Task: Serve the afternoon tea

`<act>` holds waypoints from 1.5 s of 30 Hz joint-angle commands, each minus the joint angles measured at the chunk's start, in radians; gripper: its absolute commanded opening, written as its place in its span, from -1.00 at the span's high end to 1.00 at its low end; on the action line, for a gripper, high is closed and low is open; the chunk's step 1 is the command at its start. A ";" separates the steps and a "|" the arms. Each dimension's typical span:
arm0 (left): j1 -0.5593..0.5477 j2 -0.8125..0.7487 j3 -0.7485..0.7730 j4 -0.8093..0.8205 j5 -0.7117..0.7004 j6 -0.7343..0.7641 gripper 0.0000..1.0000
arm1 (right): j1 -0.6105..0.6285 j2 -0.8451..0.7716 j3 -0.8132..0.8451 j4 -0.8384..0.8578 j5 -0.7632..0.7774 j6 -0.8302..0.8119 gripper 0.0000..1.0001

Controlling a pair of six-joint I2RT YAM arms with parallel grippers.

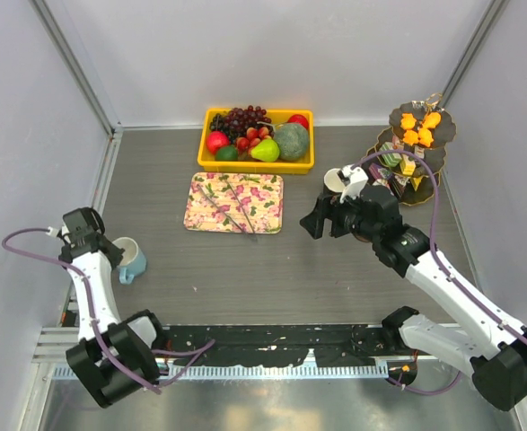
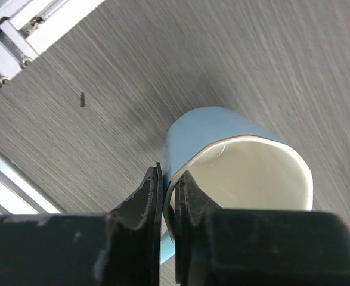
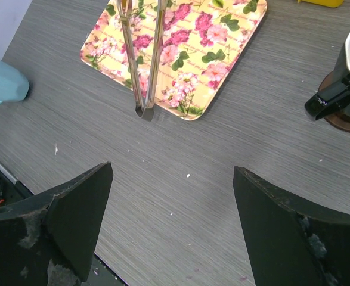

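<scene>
Light-blue ceramic is caught in your left pincer [image 2: 169, 179]: its jaws are clamped tight on the wall of the light-blue cup [image 2: 240, 161], one finger inside the rim and one outside. That cup is at the left side of the desk [image 1: 290, 269], well apart from the other things. Your right pincer [image 3: 172, 173] hangs wide open over bare desk, holding nothing. Near it stands the black cup [image 3: 341, 89] on a brown saucer [image 3: 341, 122]. Metal tongs [image 3: 142, 59] lie on the floral tray [image 3: 222, 36]. Orange pastries [image 1: 418, 126] sit on the top tier of the three-tier stand [image 1: 396, 121] at the far right.
</scene>
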 commanded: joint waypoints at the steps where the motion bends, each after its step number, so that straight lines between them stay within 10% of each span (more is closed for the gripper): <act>1: 0.003 -0.146 0.000 0.021 0.159 -0.042 0.98 | 0.028 0.010 0.012 0.054 0.008 -0.013 -0.77; 7: -0.110 -0.330 -0.072 0.024 0.273 -0.193 1.00 | 0.139 0.053 0.068 0.027 0.075 -0.022 -0.75; 15: -0.662 -0.426 -0.109 0.099 0.100 -0.539 1.00 | 0.350 0.122 0.185 -0.085 0.278 -0.015 -0.74; 24: -1.271 -0.152 0.071 0.156 -0.285 -0.727 1.00 | 0.511 0.198 0.355 -0.249 0.414 0.034 -0.68; 39: -1.568 0.277 0.452 0.081 -0.408 -0.705 1.00 | 0.519 0.332 0.417 -0.369 0.510 0.074 -0.66; 45: -1.615 0.277 0.475 0.063 -0.490 -0.695 1.00 | 0.513 0.375 0.415 -0.412 0.563 0.088 -0.32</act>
